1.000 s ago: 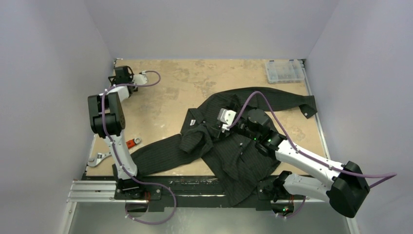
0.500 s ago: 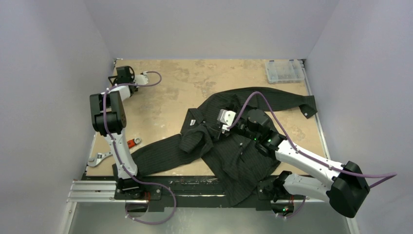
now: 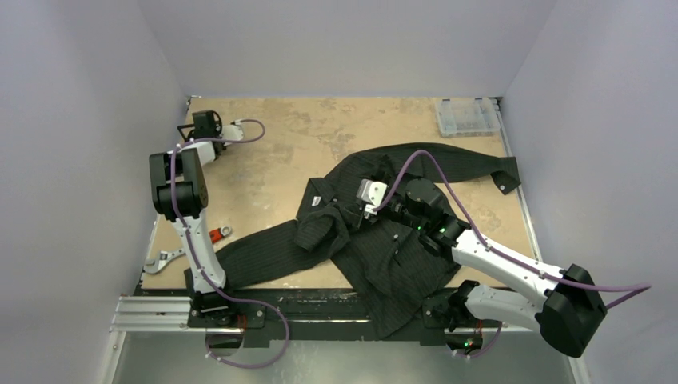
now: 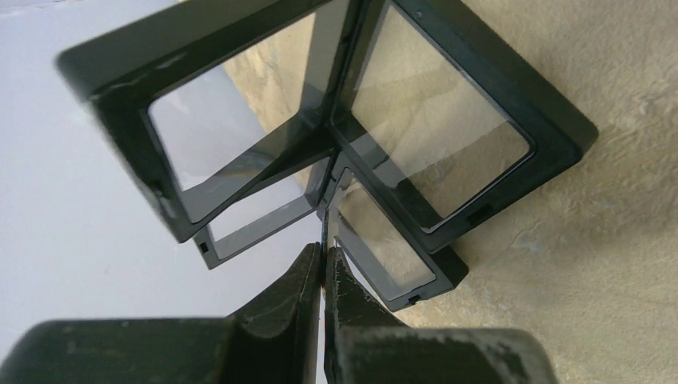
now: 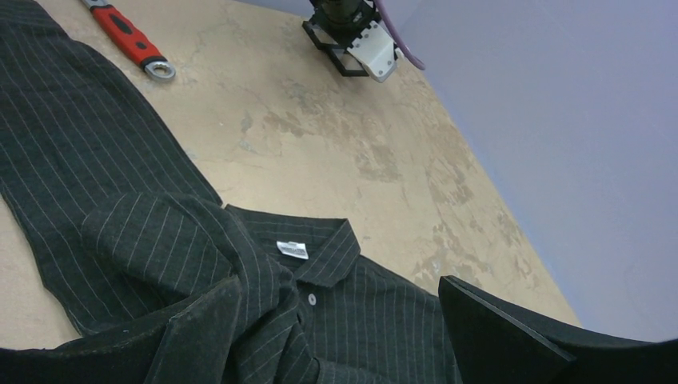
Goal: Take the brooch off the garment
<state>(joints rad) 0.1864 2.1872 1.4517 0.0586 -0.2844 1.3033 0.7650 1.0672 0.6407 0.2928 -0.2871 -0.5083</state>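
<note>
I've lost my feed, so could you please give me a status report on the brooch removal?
Left pincer shut at clear-windowed black frames. Right pincer open over black pinstriped collared shirt. Brooch not visible in any view.

The garment (image 3: 382,258) lies across the middle and right of the table (image 3: 280,144), a wrench (image 3: 217,234) just left of its near sleeve, a compartment box (image 3: 468,117) behind it, and frame cases (image 4: 448,120) in the far left corner.

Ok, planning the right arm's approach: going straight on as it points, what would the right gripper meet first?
Most likely the left arm or the left wall; the right gripper is open and points almost level, well above the cloth. Depth is unclear.
</note>
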